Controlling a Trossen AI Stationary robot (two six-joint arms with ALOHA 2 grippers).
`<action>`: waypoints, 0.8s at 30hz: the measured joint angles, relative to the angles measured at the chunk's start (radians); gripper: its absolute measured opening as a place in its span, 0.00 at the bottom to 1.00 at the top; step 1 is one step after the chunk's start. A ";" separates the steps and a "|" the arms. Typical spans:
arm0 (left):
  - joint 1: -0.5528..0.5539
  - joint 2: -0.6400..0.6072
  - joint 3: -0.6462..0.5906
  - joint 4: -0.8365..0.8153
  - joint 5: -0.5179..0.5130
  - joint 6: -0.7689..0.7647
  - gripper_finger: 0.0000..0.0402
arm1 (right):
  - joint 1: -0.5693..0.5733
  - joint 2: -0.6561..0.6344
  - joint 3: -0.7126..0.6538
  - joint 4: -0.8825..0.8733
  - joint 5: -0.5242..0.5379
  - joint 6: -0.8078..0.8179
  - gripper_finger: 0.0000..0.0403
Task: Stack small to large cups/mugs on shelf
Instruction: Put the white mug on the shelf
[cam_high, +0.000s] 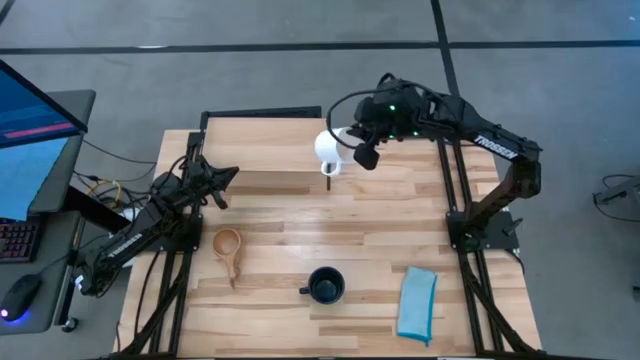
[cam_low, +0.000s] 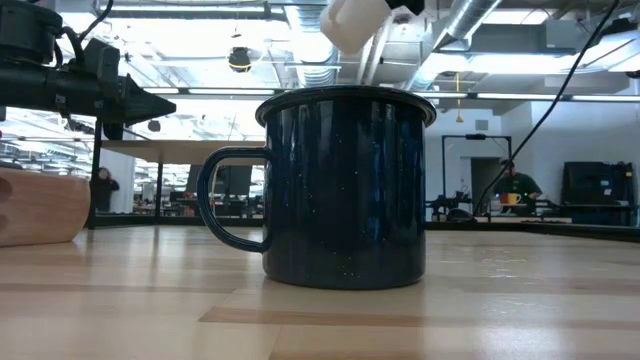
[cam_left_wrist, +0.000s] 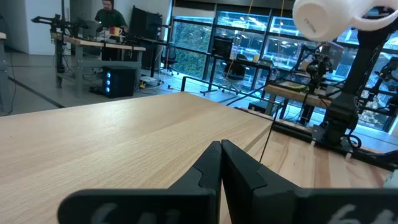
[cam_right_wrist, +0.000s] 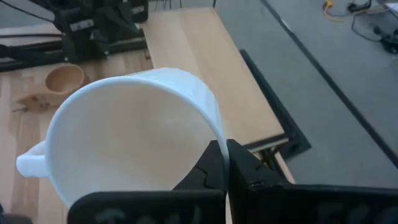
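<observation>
Wood-plank table on a grey floor; a monitor and keyboard sit off its left side. The shelf runs along the far edge. Right gripper is clenched on the rim of the white mug, held tilted in the air above the shelf's right end. Left gripper is closed with nothing in it, at the shelf's left end. Wooden cup and navy mug rest on the table near the front; a blue cloth lies right of the navy mug.
</observation>
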 joint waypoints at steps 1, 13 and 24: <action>0.000 0.000 0.000 0.000 0.000 0.000 0.00 | 0.000 0.009 0.004 0.008 -0.001 0.000 0.02; 0.000 0.000 0.000 0.000 0.002 -0.008 0.00 | 0.090 0.302 0.248 -0.180 -0.025 -0.120 0.02; 0.000 -0.001 0.000 0.000 0.003 -0.012 0.00 | 0.085 0.446 0.440 -0.259 0.065 -0.240 0.02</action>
